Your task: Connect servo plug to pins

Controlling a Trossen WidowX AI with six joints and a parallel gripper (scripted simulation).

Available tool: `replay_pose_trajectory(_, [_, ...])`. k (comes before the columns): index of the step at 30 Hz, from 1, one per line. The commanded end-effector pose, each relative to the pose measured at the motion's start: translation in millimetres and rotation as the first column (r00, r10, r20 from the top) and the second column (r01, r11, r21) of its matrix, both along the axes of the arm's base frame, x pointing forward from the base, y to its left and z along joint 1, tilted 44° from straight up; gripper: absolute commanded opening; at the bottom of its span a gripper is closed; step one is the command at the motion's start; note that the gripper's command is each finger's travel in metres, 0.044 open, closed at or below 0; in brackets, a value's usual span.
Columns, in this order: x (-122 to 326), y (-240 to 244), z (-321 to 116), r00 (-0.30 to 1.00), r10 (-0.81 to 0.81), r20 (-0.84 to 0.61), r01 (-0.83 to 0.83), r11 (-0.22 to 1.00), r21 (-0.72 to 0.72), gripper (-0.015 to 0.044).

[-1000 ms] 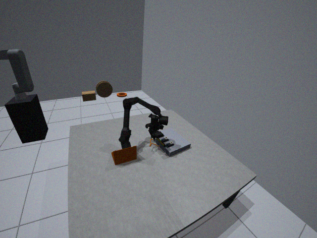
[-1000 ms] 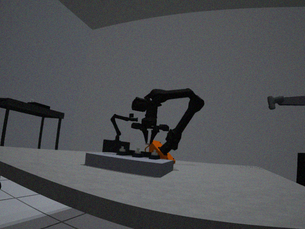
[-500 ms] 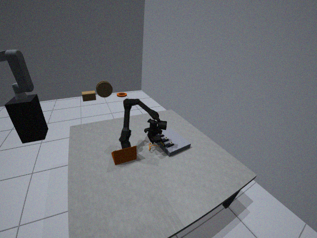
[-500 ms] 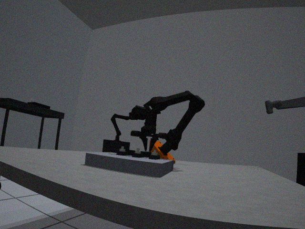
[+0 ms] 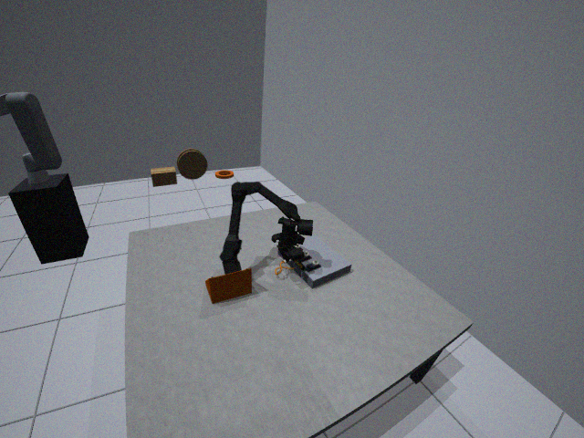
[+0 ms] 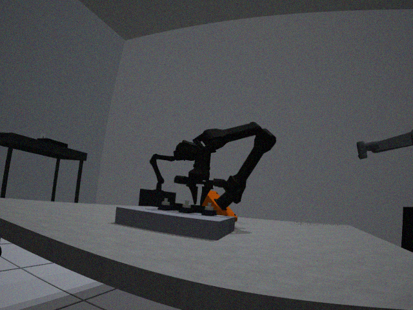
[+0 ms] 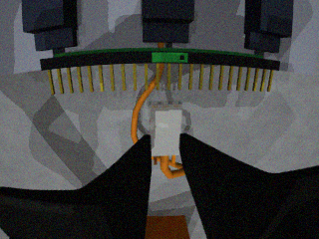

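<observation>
In the wrist view my gripper [image 7: 164,140] [image 6: 199,202] is shut on the pale plug [image 7: 167,124], whose front end points at the row of metal pins [image 7: 102,80] with a gap between them. The plug looks roughly square to the row, its centre slightly left of the middle of the green band [image 7: 166,57]. The band's dark dot [image 7: 182,58] is at its right end. The orange wire [image 7: 135,117] bends left of the plug and loops behind it. The holes, their order and the plug's height against the pins cannot be made out.
The grey holder block [image 5: 332,276] [image 6: 166,224] carries three dark servo bodies; the middle servo [image 7: 167,22] is behind the band. An orange wedge-shaped block [image 5: 231,286] stands on the table [image 5: 264,358] by the arm's base.
</observation>
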State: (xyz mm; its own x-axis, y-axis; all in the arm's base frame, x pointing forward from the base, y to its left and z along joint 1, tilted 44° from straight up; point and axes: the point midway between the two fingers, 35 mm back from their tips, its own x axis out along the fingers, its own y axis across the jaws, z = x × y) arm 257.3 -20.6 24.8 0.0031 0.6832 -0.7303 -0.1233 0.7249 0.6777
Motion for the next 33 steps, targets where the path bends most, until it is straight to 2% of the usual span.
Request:
replay_pose_trajectory(1, [4.7,0.2,1.0,1.000,-0.007,-0.003,0.007,1.000,0.004,0.0000])
replay_pose_trajectory(33, [23.1,1.6,2.4,1.000,-0.007,-0.002,0.007,1.000,0.004,0.0000])
